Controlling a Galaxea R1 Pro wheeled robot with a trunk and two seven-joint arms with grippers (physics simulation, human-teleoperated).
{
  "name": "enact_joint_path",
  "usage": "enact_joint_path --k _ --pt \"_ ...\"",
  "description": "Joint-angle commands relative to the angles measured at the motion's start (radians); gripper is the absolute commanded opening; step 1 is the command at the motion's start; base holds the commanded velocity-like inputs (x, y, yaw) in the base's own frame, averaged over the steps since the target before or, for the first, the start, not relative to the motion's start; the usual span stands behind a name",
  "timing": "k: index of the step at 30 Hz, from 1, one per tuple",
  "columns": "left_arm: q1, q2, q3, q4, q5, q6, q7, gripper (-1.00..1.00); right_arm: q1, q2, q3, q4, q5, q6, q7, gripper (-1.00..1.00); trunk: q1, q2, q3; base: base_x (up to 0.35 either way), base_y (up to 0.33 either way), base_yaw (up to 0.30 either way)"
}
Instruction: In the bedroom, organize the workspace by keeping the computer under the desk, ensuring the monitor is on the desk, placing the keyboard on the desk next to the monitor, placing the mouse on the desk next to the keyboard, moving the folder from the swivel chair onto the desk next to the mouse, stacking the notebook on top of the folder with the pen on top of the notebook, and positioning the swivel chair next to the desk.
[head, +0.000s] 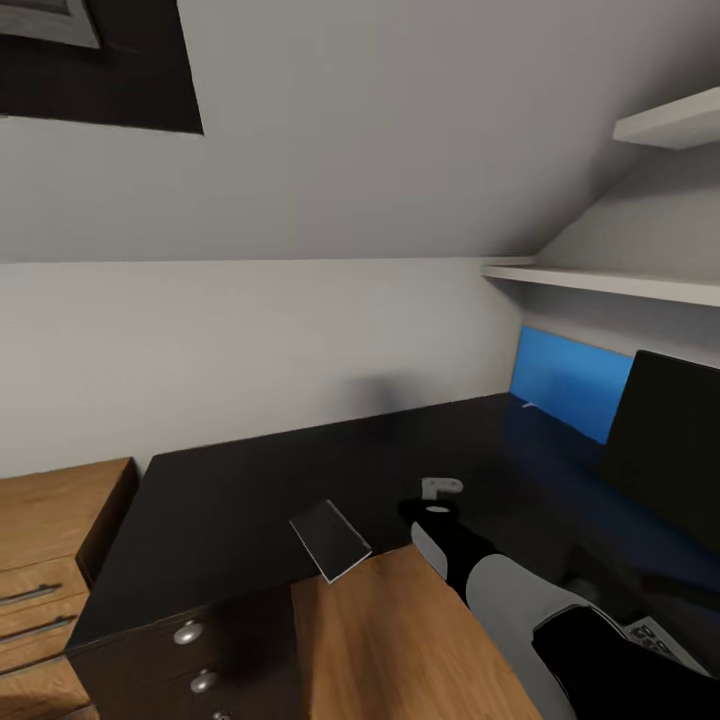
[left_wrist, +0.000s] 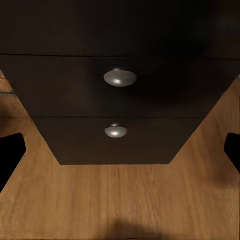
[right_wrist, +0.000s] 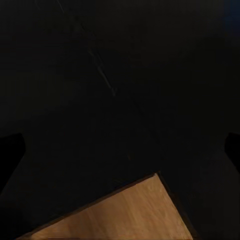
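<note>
My right gripper (head: 437, 497) hovered over the long glossy black desk (head: 250, 480); I could not tell its jaw spread. The wide black monitor (head: 665, 455) stood far right. A bright blue panel stood behind it.

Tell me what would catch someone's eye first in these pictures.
The glossy black desk fills the middle of the head view, with a bright blue panel against the wall at its far right, beside the black monitor. The right arm reaches in over the desk from the lower right. In the left wrist view, two round silver knobs stand out on the black drawer unit above the wood floor.
</note>
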Motion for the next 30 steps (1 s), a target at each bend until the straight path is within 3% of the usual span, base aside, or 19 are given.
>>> enact_joint_path --k 1,7,14,30 --pt "0.0 0.0 0.0 -0.001 0.01 -0.002 -0.001 1.0 -0.001 0.0 0.006 -0.001 -0.003 0.007 -0.007 1.0 0.0 -0.001 -0.001 -0.207 0.0 0.284" --pt "0.0 0.0 0.0 -0.001 0.01 -0.002 -0.001 1.0 -0.001 0.0 0.007 -0.001 -0.003 0.007 -0.007 1.0 0.0 -0.001 -0.001 -0.25 0.0 0.284" --pt "0.0 0.0 0.0 -0.001 0.01 -0.002 -0.001 1.0 -0.001 0.0 0.006 -0.007 -0.002 0.007 -0.006 1.0 0.0 -0.001 -0.001 -0.042 0.0 0.269" --pt "0.0 0.0 0.0 -0.001 0.011 -0.002 0.0 1.0 0.002 0.0 0.007 -0.063 -0.005 0.009 -0.005 1.0 0.0 -0.001 -0.001 -0.001 0.0 0.011"
